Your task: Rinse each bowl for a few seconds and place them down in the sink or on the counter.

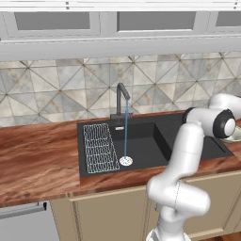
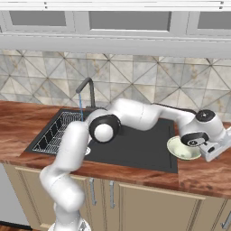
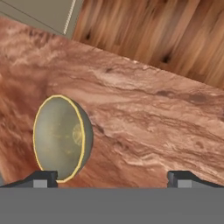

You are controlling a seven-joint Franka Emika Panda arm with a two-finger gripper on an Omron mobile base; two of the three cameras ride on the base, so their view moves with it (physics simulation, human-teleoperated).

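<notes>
A pale cream-green bowl (image 2: 182,149) sits on the counter (image 2: 203,173) at the right end of the black sink (image 2: 131,149); its edge also peeks out behind my arm (image 1: 234,137). My gripper (image 2: 212,151) hovers just right of this bowl, over the wood. In the hand view an olive bowl with a yellow rim (image 3: 61,138) rests on the counter (image 3: 148,122), above my left fingertip (image 3: 41,178). Whether it is the same bowl I cannot tell. The gripper (image 3: 112,179) is open with nothing between its fingers.
A thin blue stream runs from the dark faucet (image 1: 122,101) onto the silver drain (image 1: 125,161). A white wire rack (image 1: 100,148) fills the sink's left side. The counter's front edge, a beige cabinet (image 3: 39,15) and the wooden floor (image 3: 166,30) lie beyond the bowl.
</notes>
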